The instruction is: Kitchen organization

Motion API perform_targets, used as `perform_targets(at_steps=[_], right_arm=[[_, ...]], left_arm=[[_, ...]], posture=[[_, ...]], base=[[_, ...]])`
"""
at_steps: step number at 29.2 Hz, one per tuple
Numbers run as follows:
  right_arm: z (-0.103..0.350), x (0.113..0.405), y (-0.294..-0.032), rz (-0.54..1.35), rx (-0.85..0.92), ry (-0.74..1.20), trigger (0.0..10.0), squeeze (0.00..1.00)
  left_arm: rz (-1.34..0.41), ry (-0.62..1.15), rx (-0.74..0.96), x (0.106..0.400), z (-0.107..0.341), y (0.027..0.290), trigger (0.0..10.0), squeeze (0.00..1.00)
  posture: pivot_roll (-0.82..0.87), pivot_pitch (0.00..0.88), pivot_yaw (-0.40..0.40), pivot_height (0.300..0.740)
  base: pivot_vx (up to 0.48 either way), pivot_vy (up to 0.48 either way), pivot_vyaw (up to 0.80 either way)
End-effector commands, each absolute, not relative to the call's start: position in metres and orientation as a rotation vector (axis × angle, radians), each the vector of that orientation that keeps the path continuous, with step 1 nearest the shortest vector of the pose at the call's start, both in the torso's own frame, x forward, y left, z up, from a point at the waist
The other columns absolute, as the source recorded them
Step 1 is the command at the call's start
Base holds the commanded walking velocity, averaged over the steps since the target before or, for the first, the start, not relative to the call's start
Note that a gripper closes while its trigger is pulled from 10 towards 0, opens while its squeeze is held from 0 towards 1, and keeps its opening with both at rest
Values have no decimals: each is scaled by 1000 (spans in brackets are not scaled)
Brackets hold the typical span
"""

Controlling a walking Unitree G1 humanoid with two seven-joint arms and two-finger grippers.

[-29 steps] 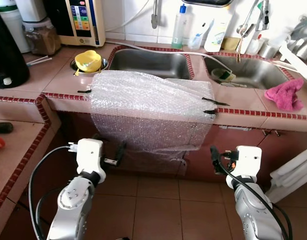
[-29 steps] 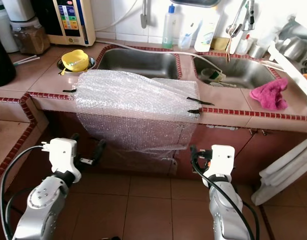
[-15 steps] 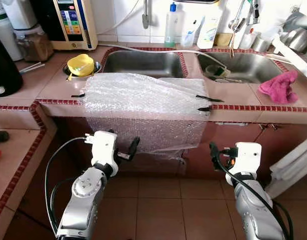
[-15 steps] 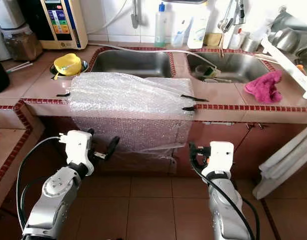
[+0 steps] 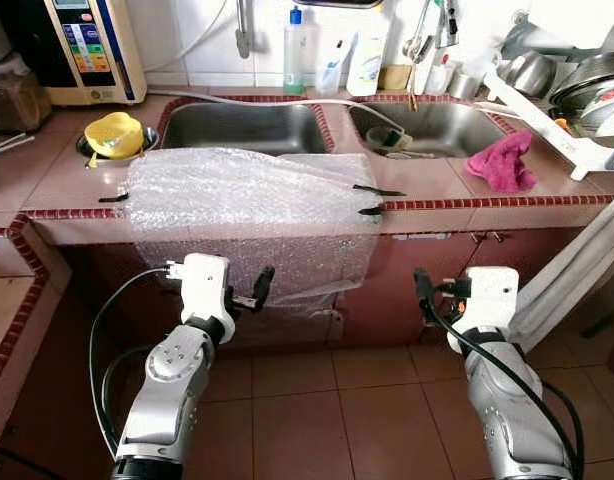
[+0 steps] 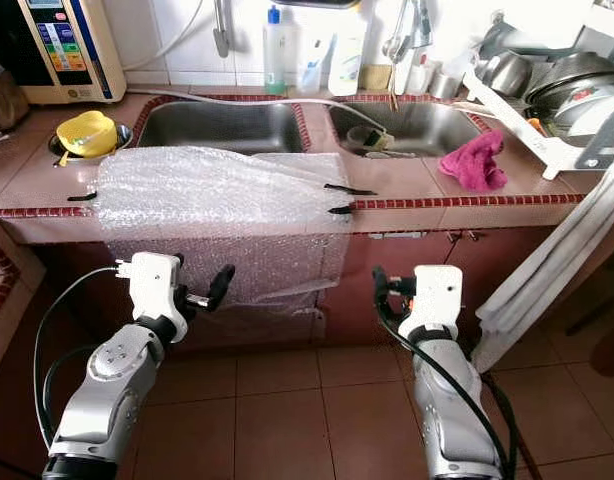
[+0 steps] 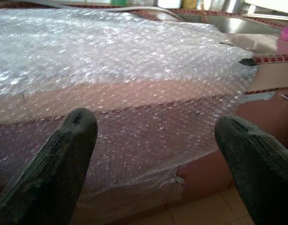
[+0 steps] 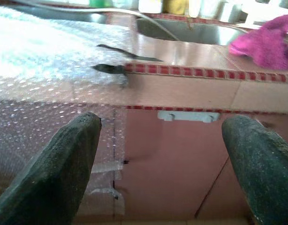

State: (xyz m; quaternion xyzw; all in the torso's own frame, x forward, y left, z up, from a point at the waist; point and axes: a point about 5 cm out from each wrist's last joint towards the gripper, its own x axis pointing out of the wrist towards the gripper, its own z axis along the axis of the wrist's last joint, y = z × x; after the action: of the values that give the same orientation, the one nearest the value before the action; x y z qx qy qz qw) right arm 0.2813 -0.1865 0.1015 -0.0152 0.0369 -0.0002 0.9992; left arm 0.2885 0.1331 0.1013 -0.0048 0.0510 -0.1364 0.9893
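Far left on the tiled counter: cream microwave oven with coloured panel (image 5: pixel 79 45). Just right of it, a yellow plastic bowl (image 5: pixel 113 133) sitting in a round counter hole.

Clear bubble-wrap sheet (image 5: pixel 242 200) spread over the counter in front of the left steel sink basin (image 5: pixel 242 125); its lower half hangs over the red-tiled counter edge (image 5: pixel 477 203) and down the cabinet front. Black tape strips mark its corners, so it may be taped down.

Left gripper (image 7: pixel 155 173): fingers spread wide, empty, held below counter level, close to the hanging part of the sheet and aimed at it. No contact that I can make out.

Right gripper (image 8: pixel 170 171): fingers also wide apart, empty, facing the cabinet front just right of the sheet's edge.

Right basin (image 5: pixel 427 125) holds a few small things. Magenta cloth (image 5: pixel 502 162) crumpled on the counter right of it.

Judgement: approach stage, sheet is the probable target. The next move calls for bringing the left fingers forward around the hanging edge before pinching.
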Motion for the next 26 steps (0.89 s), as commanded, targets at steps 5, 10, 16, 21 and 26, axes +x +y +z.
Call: perform_targets(at_steps=[5,10,16,21,26], right_arm=[[105,286,-185,2,-31,65,10000,0],[105,288,-182,6,-24,60,10000,0],[109,292,-178,21,-26,40,10000,0],[111,294,-178,25,-44,38,10000,0],[112,295,-177,25,-31,23,10000,0]], left_arm=[[-255,103,-5,292,102,136,10000,0],[-258,102,17,294,103,135,10000,0],[-261,86,44,297,107,133,10000,0],[-252,78,41,299,109,133,10000,0],[-246,71,22,301,112,132,10000,0]], posture=[[-1,0,-19,740],[1,0,-15,740],[4,0,-11,740],[2,0,-11,740],[1,0,-7,740]], base=[[0,0,320],[0,0,0],[0,0,102],[0,0,799],[0,0,739]])
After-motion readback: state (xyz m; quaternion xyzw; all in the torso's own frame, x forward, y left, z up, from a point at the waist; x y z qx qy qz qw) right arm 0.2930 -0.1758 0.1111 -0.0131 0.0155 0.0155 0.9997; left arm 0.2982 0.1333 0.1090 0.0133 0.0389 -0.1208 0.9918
